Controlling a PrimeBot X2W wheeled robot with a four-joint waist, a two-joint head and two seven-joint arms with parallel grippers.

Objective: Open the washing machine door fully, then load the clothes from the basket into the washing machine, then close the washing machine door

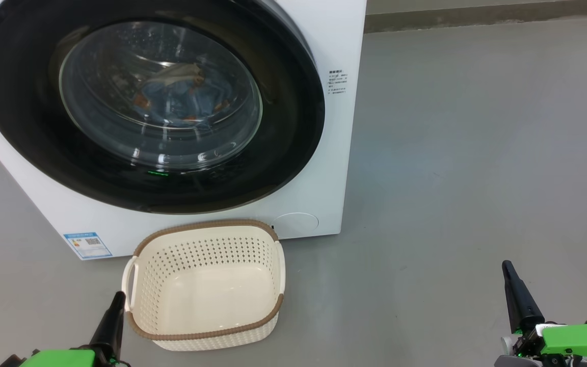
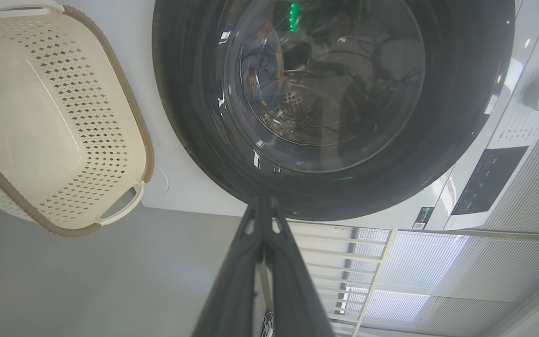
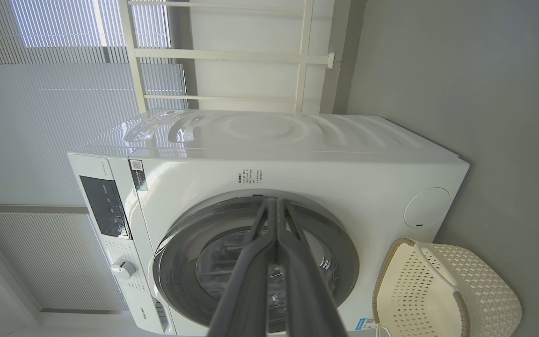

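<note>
The washing machine (image 1: 334, 30) fills the upper left of the head view, its black-rimmed round door (image 1: 283, 168) closed flat against the front. Through the glass I see the light blue clothes (image 1: 181, 102) with orange-brown prints lying in the drum. The cream basket (image 1: 207, 285) with a brown rim stands on the floor before the machine with nothing in it. My left gripper (image 1: 117, 300) is shut, just left of the basket's near corner. My right gripper (image 1: 508, 270) is shut, far to the right over bare floor. In the wrist views both pairs of fingers (image 2: 262, 210) (image 3: 274, 206) meet at the tips.
Grey floor (image 1: 477, 153) stretches wide to the right of the machine. A blue energy sticker (image 1: 87, 245) sits at the machine's lower left corner. In the right wrist view, the control panel (image 3: 105, 206) with its knob (image 3: 123, 269), a white frame and window blinds (image 3: 54, 93) stand behind.
</note>
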